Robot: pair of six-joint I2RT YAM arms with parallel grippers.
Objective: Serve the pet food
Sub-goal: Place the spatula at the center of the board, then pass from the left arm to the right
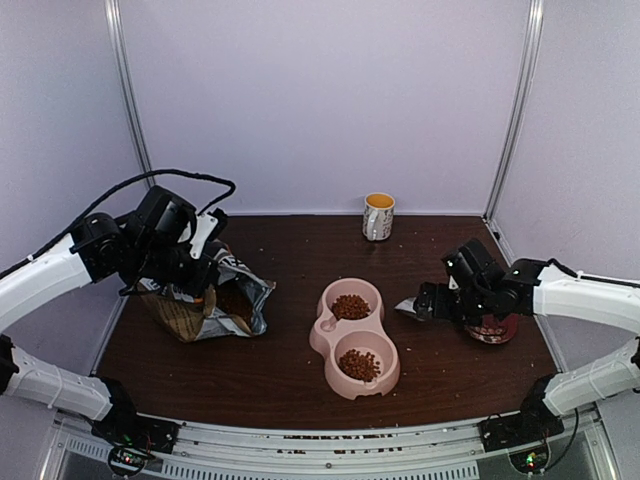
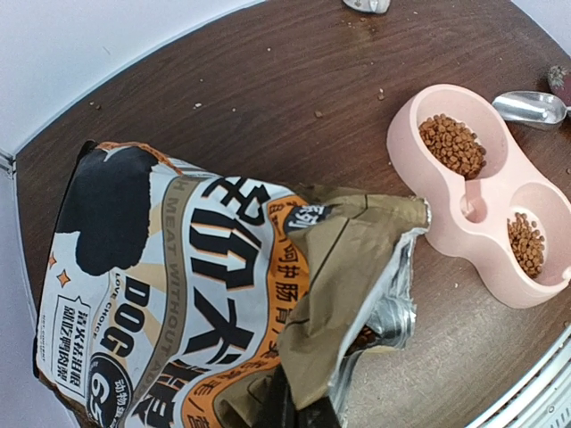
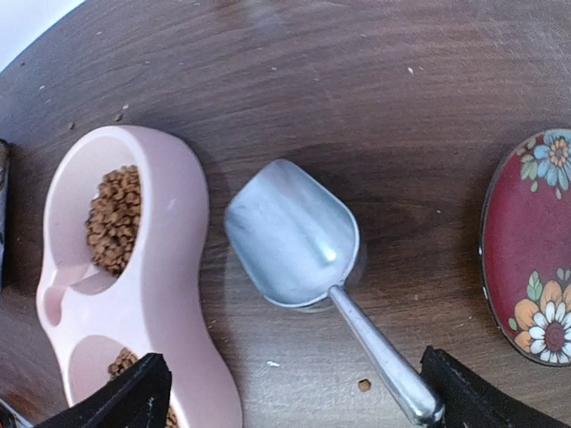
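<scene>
Dark wood table (image 1: 290,300), stray pellets (image 3: 364,384), pale lilac walls (image 1: 320,100), metal posts (image 1: 128,100)

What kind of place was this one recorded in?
Probably a robot test booth, not a home: plain pale walls on metal posts box in a dark table holding a pink double bowl.

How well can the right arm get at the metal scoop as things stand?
Probably yes, easily. The right gripper hangs open just above the scoop, whose handle lies on the table between its fingers. Nothing covers the scoop; the pink bowl sits beside it, apart.
</scene>
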